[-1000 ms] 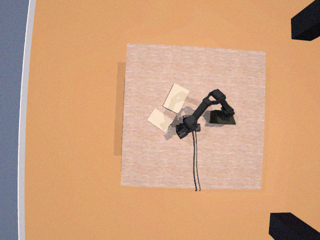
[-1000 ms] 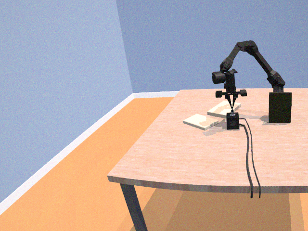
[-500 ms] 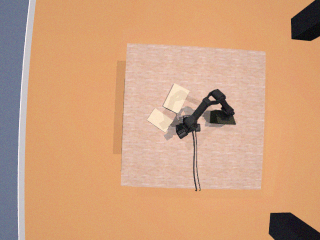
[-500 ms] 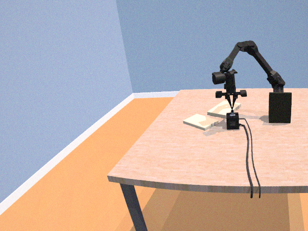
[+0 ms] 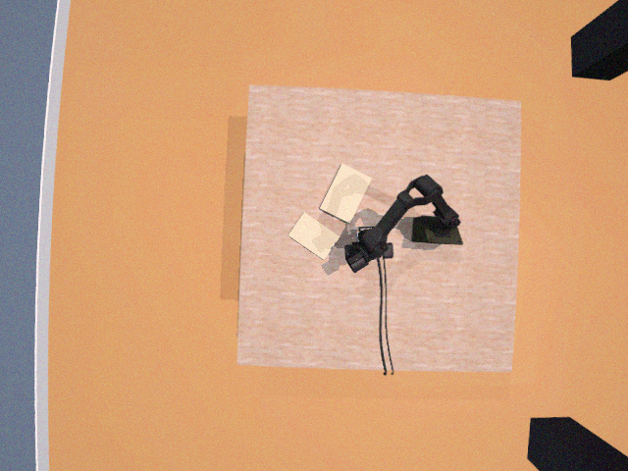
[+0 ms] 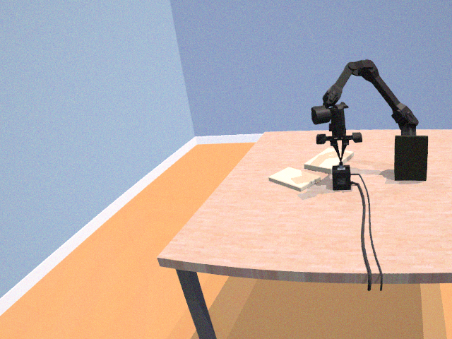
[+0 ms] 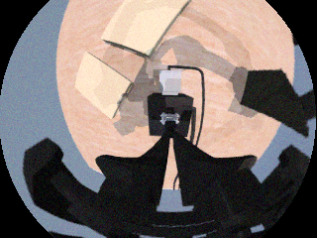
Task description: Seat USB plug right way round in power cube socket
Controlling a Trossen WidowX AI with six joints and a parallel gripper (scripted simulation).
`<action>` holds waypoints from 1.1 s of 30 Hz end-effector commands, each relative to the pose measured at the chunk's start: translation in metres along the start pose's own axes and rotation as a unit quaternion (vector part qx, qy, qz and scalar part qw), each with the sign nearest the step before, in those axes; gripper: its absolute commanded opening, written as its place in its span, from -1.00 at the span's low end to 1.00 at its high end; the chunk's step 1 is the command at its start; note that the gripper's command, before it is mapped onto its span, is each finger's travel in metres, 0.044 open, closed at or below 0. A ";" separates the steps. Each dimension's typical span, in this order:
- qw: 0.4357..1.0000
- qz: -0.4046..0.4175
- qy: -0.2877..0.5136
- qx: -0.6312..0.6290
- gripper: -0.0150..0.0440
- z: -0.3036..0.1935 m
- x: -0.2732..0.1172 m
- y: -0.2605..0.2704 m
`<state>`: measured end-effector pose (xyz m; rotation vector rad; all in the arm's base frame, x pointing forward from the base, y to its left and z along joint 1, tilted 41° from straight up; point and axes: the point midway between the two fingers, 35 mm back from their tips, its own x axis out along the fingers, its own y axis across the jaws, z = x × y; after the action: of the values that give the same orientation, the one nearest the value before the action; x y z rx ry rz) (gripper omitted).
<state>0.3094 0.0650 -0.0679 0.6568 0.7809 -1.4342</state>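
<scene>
The black power cube [image 6: 341, 179] [image 7: 156, 109] stands upright on the table [image 6: 292, 233] [image 5: 304, 324]. My gripper [image 6: 340, 161] [image 7: 170, 134] points down right above its top, with the fingers closed together on the small dark USB plug. The plug is mostly hidden by the fingertips, low at the socket. Silver metal [image 7: 169, 118] shows at the socket just beyond the fingertips in the wrist view. How deep the plug sits and which way round it is cannot be told. In the top view the arm hides the fingertips.
A pale block [image 7: 170, 82] with a thin cable sits against the cube's far side. Two cables [image 6: 363, 226] [image 5: 381, 309] run from the cube over the table's front edge. Two cream slabs [image 5: 346, 192] [image 5: 313, 235] lie left of the cube. The black arm base [image 6: 410, 158] stands right.
</scene>
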 end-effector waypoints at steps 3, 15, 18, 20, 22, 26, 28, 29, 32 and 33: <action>1.000 0.000 0.001 -0.001 -0.49 0.000 0.001 0.000; 1.000 0.000 0.001 -0.001 -0.49 0.000 0.002 0.000; 1.000 0.000 0.001 -0.001 -0.49 0.000 0.003 0.000; 1.000 0.000 0.001 -0.001 -0.49 0.000 0.003 0.000; 1.000 0.000 0.001 -0.001 -0.49 0.000 0.003 0.000; 1.000 0.000 0.001 -0.001 -0.49 0.000 0.004 0.000; 1.000 0.000 0.001 -0.001 -0.49 0.000 0.004 0.000; 1.000 0.000 0.001 -0.001 -0.49 0.000 0.004 0.000; 1.000 0.000 0.001 -0.001 -0.49 0.000 0.004 0.000; 1.000 0.000 0.001 -0.001 -0.49 0.000 0.005 0.000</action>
<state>0.3091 0.0627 -0.0711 0.6579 0.7828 -1.4348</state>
